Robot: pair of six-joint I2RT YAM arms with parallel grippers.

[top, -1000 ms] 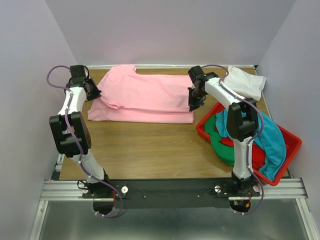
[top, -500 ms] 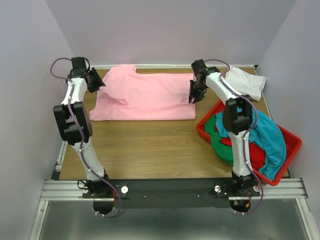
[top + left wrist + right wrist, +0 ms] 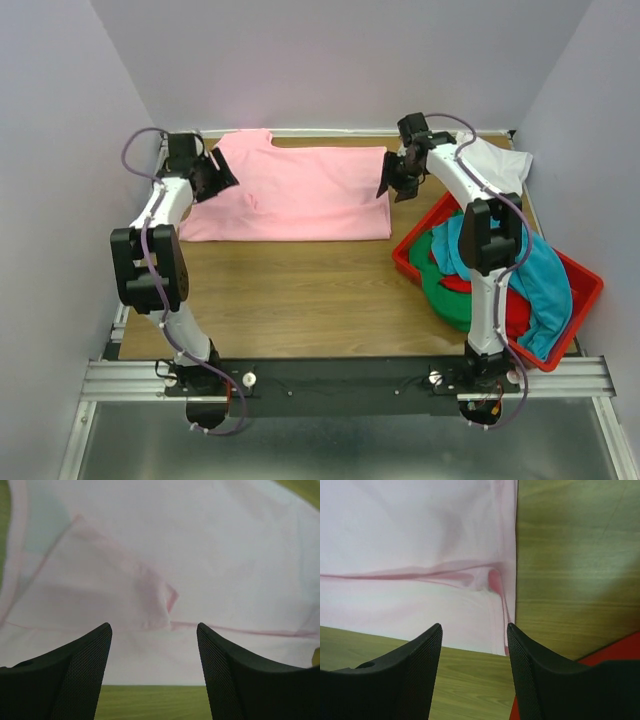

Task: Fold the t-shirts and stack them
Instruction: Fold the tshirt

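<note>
A light pink t-shirt (image 3: 295, 195) lies folded lengthwise across the back of the wooden table, also filling the left wrist view (image 3: 165, 555) and the right wrist view (image 3: 405, 555). My left gripper (image 3: 218, 172) hovers at its left end, open and empty (image 3: 154, 630). At the shirt's right edge my right gripper (image 3: 388, 184) is open too, with nothing between its fingers (image 3: 475, 630). A white t-shirt (image 3: 492, 165) lies folded at the back right. Teal (image 3: 540, 280), green (image 3: 440, 285) and red t-shirts are heaped in the bin.
A red plastic bin (image 3: 590, 290) stands at the right, close under the right arm; its corner shows in the right wrist view (image 3: 620, 650). Grey walls close in the back and both sides. Bare wood (image 3: 300, 290) lies in front of the pink shirt.
Both grippers have opened and let go of the pink shirt; the left has moved inward, the right a little toward the far edge. The shirt's upper layer now lies flat, folded over the lower one.
</note>
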